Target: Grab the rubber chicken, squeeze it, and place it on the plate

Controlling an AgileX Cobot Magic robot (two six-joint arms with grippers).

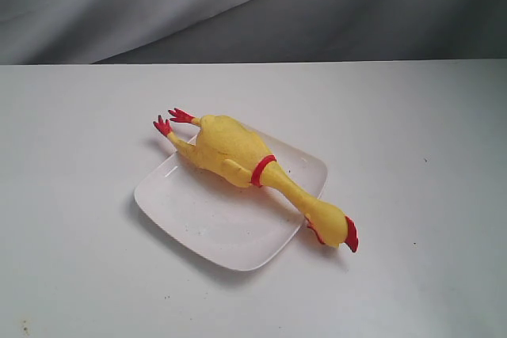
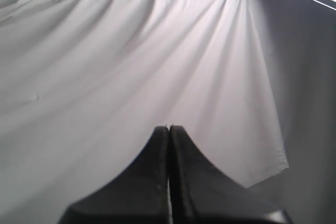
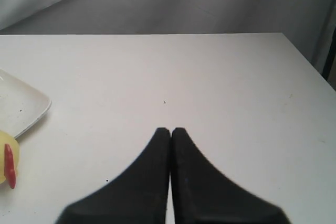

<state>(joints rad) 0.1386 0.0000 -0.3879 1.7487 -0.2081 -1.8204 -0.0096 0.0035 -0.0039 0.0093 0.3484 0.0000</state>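
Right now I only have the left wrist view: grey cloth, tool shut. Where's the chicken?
Observer: The rubber chicken lies across the plate, with its head and feet past the plate's edges.
Operator: Is the right tool holding anything?
Observer: No. The right tool is shut on nothing and has the white table ahead of it.
Operator: Any arm near the plate in the exterior view?
Observer: No, neither arm shows in that view.
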